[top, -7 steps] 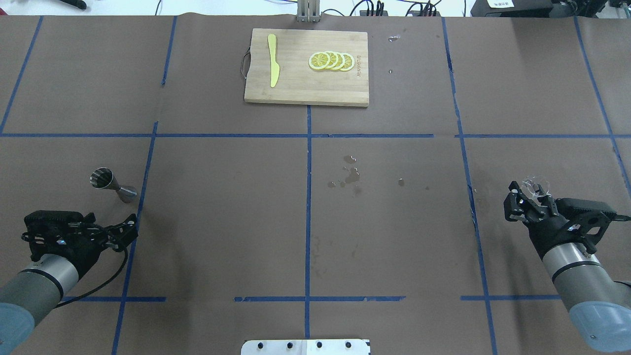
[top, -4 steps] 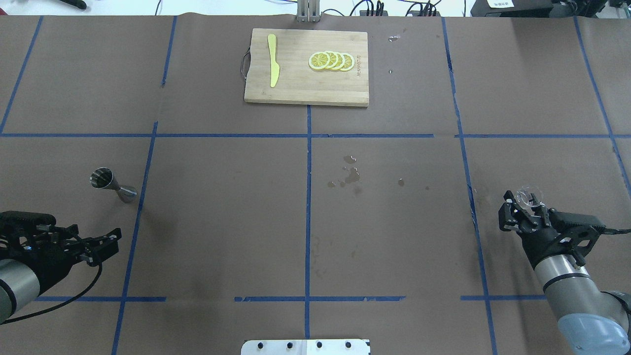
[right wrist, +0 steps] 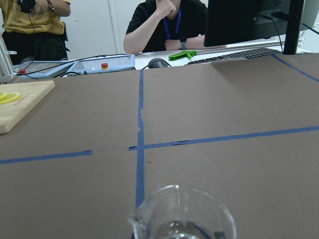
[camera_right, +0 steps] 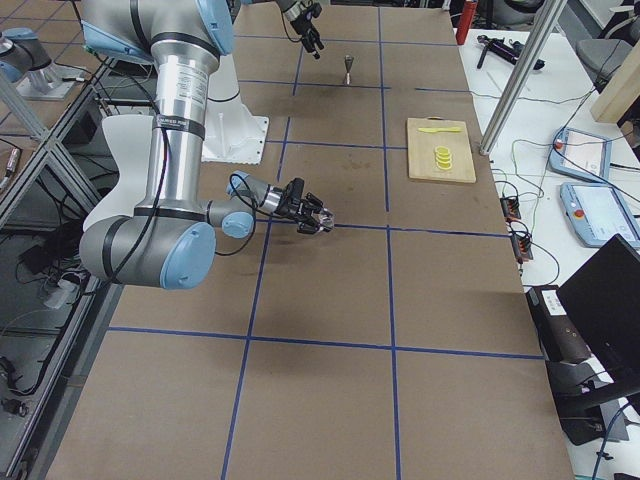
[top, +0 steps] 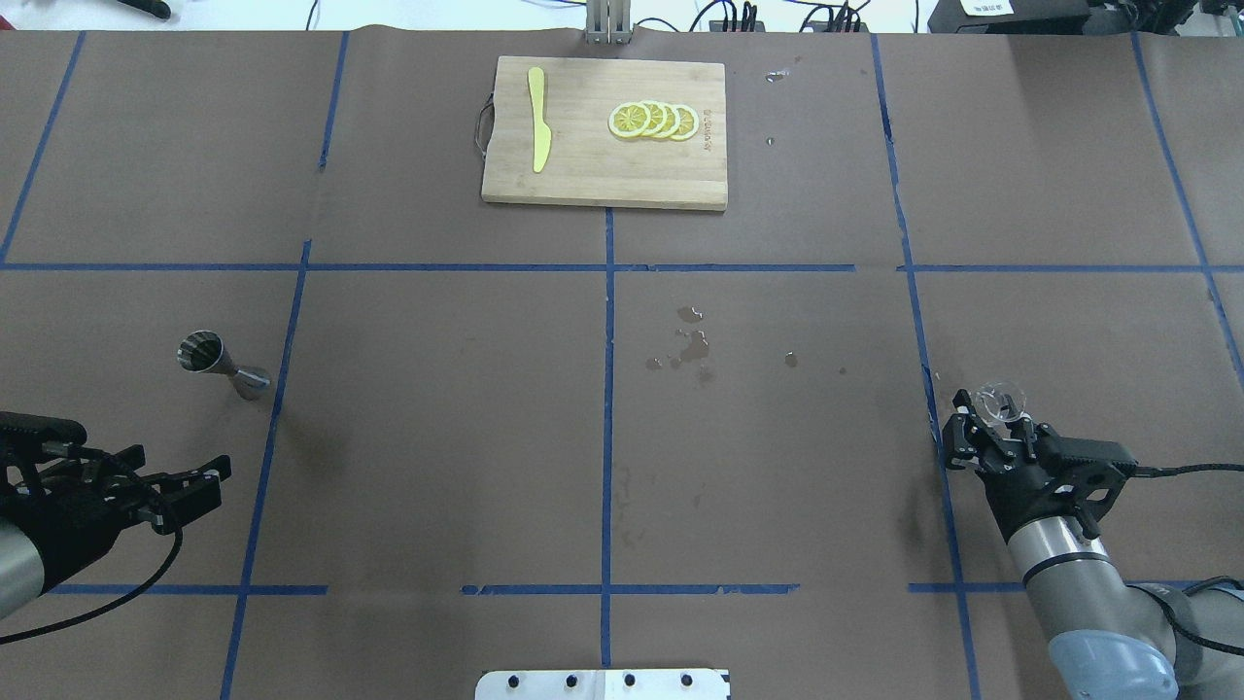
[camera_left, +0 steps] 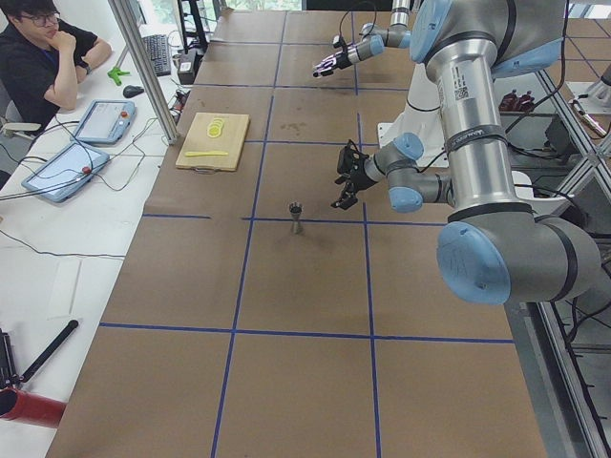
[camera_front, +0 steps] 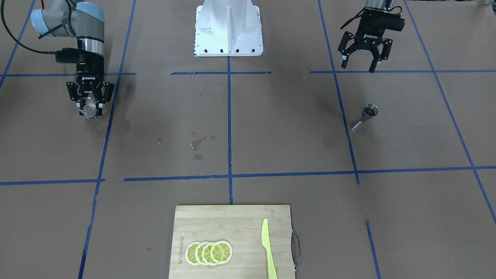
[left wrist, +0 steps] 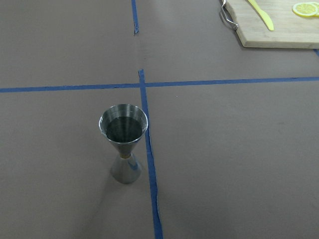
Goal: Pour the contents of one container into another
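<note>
A steel jigger (top: 222,363) stands upright on the brown table at the left, and it is also in the front view as the jigger (camera_front: 364,117). In the left wrist view the jigger (left wrist: 124,143) holds dark liquid. My left gripper (top: 207,483) hangs open and empty, nearer the robot than the jigger and apart from it; its fingers spread in the front view (camera_front: 358,66). My right gripper (top: 993,420) is shut on a small clear glass pitcher (top: 1001,400), held just above the table at the right. The pitcher's rim (right wrist: 182,209) fills the bottom of the right wrist view.
At the table's far middle, a wooden cutting board (top: 604,185) carries lemon slices (top: 653,120) and a yellow knife (top: 538,119). Wet spots (top: 690,345) mark the centre. The robot's base plate (top: 603,683) sits at the near edge. People sit behind the far edge (right wrist: 167,25).
My left gripper has drawn back from the jigger towards the robot and stays open. My right gripper has carried the glass pitcher back and slightly inward.
</note>
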Controlling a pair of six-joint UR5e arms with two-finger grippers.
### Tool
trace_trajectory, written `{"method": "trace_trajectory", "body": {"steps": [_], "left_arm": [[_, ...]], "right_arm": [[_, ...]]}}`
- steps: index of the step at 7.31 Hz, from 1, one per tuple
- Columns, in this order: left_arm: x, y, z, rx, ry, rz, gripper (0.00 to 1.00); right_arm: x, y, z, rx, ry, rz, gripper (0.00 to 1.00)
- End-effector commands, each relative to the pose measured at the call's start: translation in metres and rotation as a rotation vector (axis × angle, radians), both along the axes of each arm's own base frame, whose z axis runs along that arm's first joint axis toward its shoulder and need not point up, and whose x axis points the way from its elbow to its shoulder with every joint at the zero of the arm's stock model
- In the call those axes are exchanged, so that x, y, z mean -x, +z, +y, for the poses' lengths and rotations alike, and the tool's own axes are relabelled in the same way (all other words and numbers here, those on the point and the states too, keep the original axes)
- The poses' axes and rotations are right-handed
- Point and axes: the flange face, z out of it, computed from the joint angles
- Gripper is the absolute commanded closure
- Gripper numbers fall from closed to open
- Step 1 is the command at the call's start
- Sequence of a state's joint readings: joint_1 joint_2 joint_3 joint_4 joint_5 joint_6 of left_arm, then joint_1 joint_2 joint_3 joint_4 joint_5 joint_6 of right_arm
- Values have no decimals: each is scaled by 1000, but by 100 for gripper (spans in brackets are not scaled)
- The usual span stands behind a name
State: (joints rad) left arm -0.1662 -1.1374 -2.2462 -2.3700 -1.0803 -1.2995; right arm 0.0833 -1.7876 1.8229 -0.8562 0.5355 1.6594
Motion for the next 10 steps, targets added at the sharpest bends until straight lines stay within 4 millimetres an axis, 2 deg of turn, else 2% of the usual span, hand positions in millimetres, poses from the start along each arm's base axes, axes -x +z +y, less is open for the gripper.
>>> {"method": "trace_trajectory", "body": {"steps": [1,3,4,6,7,8,10], "left_arm": [[0,-5,2,3,15,10,0],[0,-5,2,3,15,10,0],[0,-6,2,3,15,12,0],[1,-7,2,4,14,14,0],[1,-7,2,4,14,14,0],[0,-6,2,4,14,13,0],[0,-6,2,3,15,12,0]], "right_arm": [[12,11,4,-10,-6,18,85],[14,24,7,-14,-9,31,70],[14,31,8,-15,-11,23,68],[13,31,7,-26,-6,21,53],[13,30,7,-27,-6,20,34],[13,27,7,-28,-7,15,21],[13,26,7,-30,-6,12,9]]}}
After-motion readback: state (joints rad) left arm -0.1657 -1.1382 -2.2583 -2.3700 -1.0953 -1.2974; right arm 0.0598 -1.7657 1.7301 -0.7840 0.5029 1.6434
